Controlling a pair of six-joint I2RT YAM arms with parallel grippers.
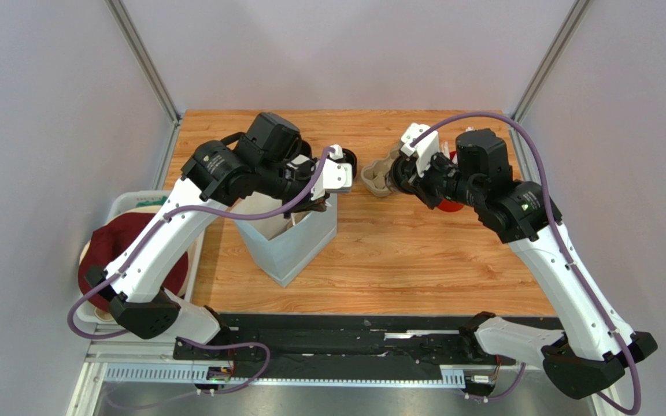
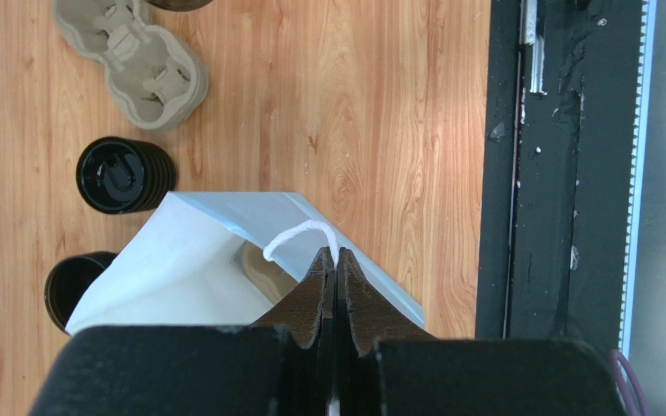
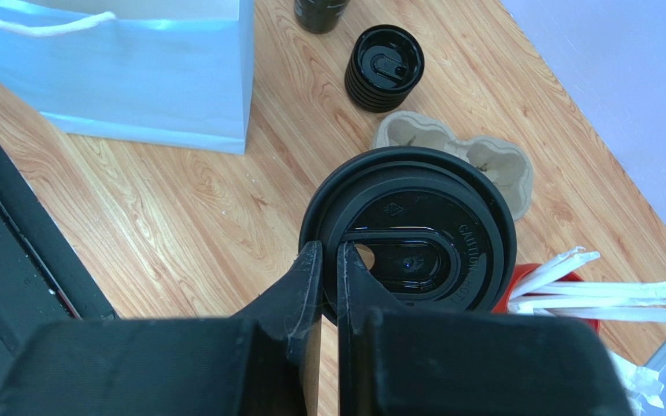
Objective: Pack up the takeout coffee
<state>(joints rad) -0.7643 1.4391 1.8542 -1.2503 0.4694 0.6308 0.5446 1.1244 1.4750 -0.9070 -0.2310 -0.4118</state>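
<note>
The step in hand, as I judge it, is lowering the cup into the bag. The left gripper has its jaws pressed together on the near rim of the pale blue paper bag, right where the rope handle loops out. That should pull the mouth wide. The right gripper has its jaws clamped on the lid's edge of the takeout coffee, held above the worktop to the right of the bag.

To do it well, carry the cup level over the open mouth, clear of the rim, and descend straight; a grip on the lid's edge could tip the cup or pop the lid.

Inside the bag a brown, moulded-looking piece shows, though I cannot tell what it is. At the right, a red holder carries white wrapped straws.
</note>
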